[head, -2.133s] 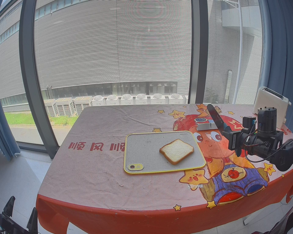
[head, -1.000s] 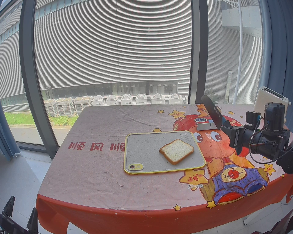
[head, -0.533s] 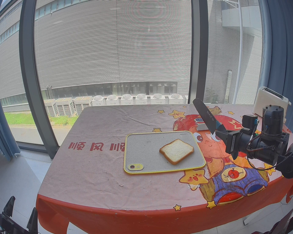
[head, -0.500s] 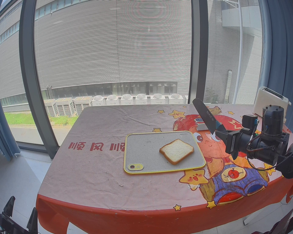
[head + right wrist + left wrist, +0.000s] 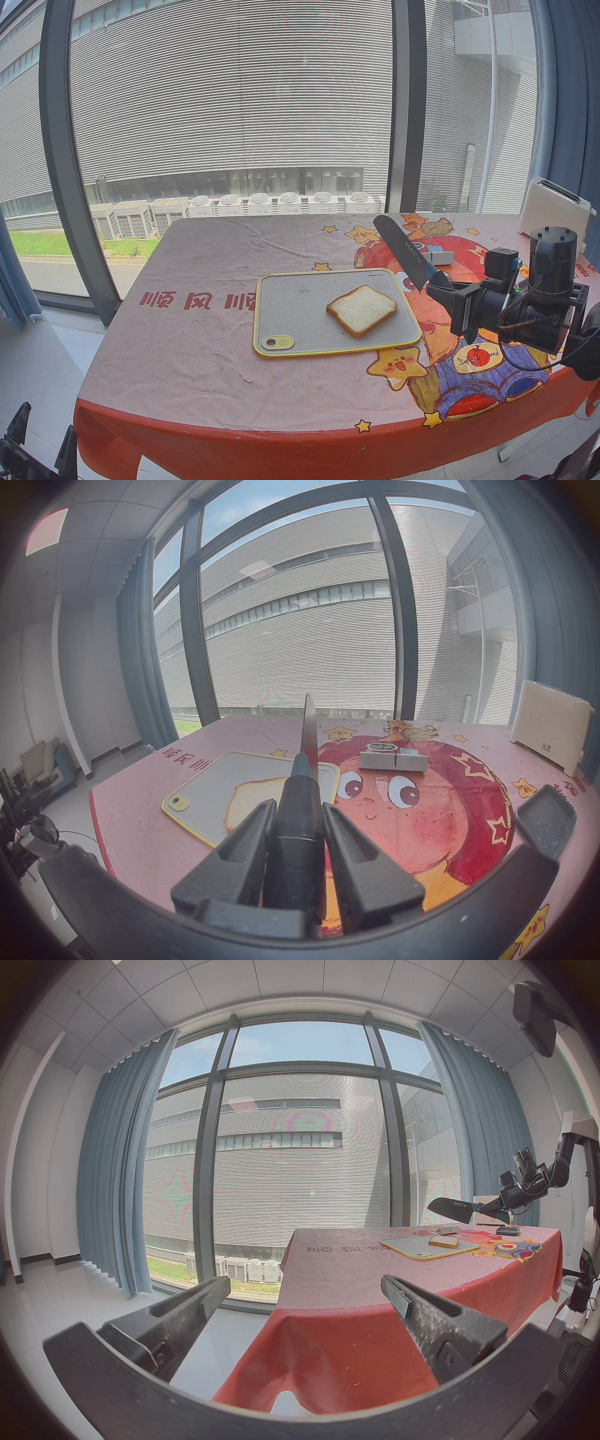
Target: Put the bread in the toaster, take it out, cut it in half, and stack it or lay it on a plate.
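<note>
A big window looking out on a grey striped building is standing behind a table (image 5: 187, 369) wearing a pink and red cartoon cloth. The right gripper (image 5: 299, 817) is squeezing the dark handle of a long black kitchen knife (image 5: 404, 249), one finger pressing on each side. The blade is pointing up and away from the gripper, high over the cloth. Past the knife's tip and lower down, a square slice of pale toasted bread (image 5: 361, 309) is lying flat on a grey cutting board with a yellow rim (image 5: 294, 312), on the half nearer the knife. It is not cut yet, so I think the cutting is just starting.

Here is what could be going wrong soon. Nothing is holding the light bread down, so it may be sliding or squashing under the blade. The blade is tilting, so it may be coming down crooked and making two uneven pieces. The handle may be twisting between the fingers if the push is hard. A hard push may also be shoving the board along the loose cloth.

Just right of the blade, a small white knife rest (image 5: 439, 257) is lying on the cloth, and a cream box-shaped toaster (image 5: 553, 212) is standing farther right. The left gripper (image 5: 304, 1286) is hanging far from the knife, low beside the table, its fingers spread wide and holding nothing.
</note>
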Controlling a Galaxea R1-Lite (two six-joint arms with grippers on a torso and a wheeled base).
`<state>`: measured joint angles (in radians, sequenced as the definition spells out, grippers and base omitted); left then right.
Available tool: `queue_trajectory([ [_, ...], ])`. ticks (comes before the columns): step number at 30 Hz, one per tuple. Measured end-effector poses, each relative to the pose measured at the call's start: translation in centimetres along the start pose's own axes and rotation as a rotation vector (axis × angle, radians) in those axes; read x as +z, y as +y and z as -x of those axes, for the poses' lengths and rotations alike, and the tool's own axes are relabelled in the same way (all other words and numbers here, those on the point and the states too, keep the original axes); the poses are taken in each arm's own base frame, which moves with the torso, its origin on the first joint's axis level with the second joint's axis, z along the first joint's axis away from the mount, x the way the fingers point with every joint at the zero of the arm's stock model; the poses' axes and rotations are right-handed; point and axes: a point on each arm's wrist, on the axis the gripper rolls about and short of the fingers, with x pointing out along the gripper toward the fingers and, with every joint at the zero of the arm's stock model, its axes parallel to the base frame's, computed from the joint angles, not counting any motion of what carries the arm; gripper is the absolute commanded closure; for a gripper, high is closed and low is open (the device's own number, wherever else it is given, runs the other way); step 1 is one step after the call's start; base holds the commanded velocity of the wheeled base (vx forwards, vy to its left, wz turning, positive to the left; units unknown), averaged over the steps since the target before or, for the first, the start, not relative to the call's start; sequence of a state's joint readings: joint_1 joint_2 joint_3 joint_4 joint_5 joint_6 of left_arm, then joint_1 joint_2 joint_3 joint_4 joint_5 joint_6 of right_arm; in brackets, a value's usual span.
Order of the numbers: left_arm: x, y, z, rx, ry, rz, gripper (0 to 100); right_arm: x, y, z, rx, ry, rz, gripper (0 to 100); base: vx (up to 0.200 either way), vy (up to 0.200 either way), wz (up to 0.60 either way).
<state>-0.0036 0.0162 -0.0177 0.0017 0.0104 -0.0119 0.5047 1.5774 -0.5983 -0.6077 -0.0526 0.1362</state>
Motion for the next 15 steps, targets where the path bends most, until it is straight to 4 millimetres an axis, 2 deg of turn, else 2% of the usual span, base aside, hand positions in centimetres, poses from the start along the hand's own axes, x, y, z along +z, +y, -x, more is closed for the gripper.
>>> queue_trajectory([
  [15, 0.0, 0.0, 0.0, 0.004, -0.001, 0.001, 0, -1.0, 2.2, 1.1, 0.159, 0.035, 0.029, 100, 0.000, 0.000, 0.00],
])
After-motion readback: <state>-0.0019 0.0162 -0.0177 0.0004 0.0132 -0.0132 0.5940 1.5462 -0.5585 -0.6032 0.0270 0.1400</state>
